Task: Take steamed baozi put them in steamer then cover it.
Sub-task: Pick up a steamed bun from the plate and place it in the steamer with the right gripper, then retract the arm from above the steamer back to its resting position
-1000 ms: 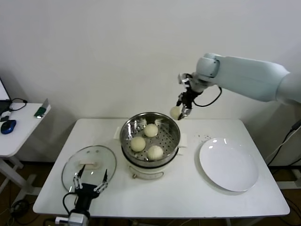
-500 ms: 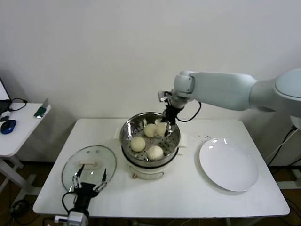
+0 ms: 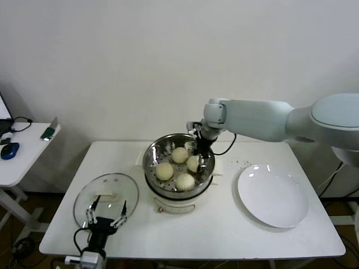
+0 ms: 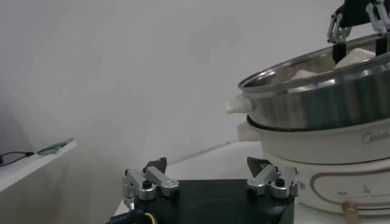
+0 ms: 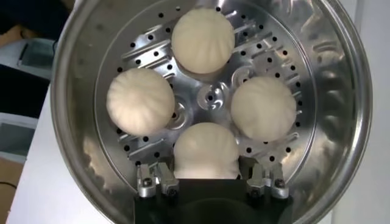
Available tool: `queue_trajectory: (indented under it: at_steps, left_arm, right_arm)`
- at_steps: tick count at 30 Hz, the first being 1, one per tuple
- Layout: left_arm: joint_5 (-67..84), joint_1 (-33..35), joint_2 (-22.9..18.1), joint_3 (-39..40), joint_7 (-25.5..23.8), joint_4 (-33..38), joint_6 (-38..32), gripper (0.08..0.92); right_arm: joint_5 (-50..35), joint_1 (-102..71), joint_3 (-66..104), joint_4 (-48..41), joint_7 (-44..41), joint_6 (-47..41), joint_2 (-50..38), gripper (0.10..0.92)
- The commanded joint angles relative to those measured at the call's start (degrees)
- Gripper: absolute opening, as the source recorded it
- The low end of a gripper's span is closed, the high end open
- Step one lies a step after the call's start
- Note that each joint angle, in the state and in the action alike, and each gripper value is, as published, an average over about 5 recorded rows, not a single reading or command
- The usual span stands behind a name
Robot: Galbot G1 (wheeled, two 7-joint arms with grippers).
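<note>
White table (image 3: 224, 224) before you: one steamer (image 3: 151, 168) holding four baozi (image 5: 140, 100), one glass lid (image 3: 106, 193), one plate (image 3: 273, 196). Your right gripper (image 5: 206, 182) brackets the fourth bun; whether it clamps, you cannot tell. Your left gripper (image 3: 106, 216) waits by the lid, fingers spread.

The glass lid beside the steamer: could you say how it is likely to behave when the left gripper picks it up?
The glass lid looks rigid but breakable. Its smooth dome is probably slippery, so its white handle seems the safer hold. Lying flat, it shouldn't roll.
</note>
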State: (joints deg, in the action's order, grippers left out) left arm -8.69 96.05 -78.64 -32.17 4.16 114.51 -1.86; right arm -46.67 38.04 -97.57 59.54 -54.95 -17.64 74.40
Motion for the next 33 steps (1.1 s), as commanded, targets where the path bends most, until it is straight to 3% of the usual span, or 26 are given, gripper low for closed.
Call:
queue_trajectory:
  at_steps: [1,8,27,33]
  left_arm:
    - [0.06,-0.05,0.12,-0.03,0.01,-0.02,0.04,0.823]
    - [0.07,0.05,0.14,-0.13,0.02,0.04,0.02,0.823]
    - [-0.01,-0.2,0.26,-0.54,0.08,0.28,0.23,0.823]
    - [-0.27,-0.11,0.11,-0.52,0.14,0.64,0.38,0.823]
  right_arm:
    - [1.77,-1.26,0.12,-0.86,0.17,-0.07,0.51,0.699]
    - [1.76,-1.05,0.7,-0.14,-0.22,-0.3,0.12,0.815]
    - [-3.37,6.7,8.47,3.54,-2.3,2.05,-12.67,0.823]
    - [-2.83,5.81,12.55,7.1,3.18,5.05,-18.63,0.823]
